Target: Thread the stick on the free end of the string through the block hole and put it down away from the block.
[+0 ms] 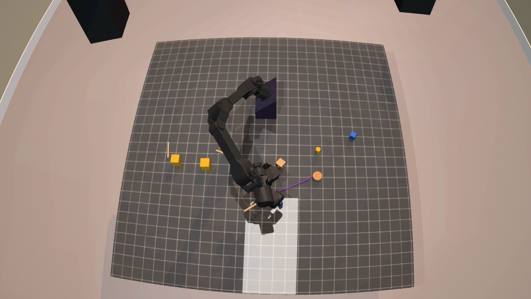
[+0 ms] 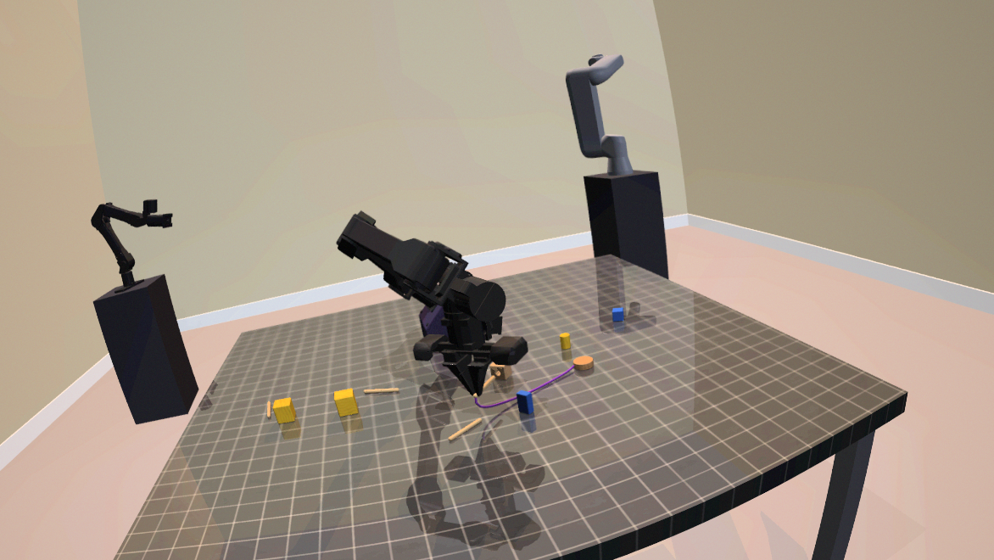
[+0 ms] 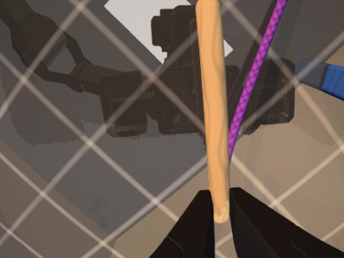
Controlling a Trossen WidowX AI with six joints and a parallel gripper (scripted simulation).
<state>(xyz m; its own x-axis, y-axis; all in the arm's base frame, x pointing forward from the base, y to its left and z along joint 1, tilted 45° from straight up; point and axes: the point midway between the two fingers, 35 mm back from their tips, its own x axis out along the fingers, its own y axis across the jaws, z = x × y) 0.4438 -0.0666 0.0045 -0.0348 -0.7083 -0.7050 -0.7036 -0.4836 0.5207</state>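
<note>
The wooden block (image 1: 280,162) (image 2: 502,373) stands on the table, with a dark opening on one side in the top view. My gripper (image 2: 477,392) (image 3: 219,199) is shut on one end of the wooden stick (image 2: 489,382) (image 3: 214,98), above the table; its fingertips are hidden in the top view. The stick's other end points towards the block in the exterior view; I cannot tell the gap. The purple string (image 1: 296,183) (image 2: 549,383) (image 3: 254,74) runs from near the fingertips to the round button (image 1: 317,176) (image 2: 583,362), outside the block.
A blue block (image 1: 281,204) (image 2: 524,402) (image 3: 335,83) and a loose stick (image 1: 249,207) (image 2: 464,428) lie near the gripper. A yellow cylinder (image 1: 318,150) (image 2: 564,341) and blue cube (image 1: 353,135) (image 2: 617,315) stand beyond. Two yellow cubes and two more sticks are left.
</note>
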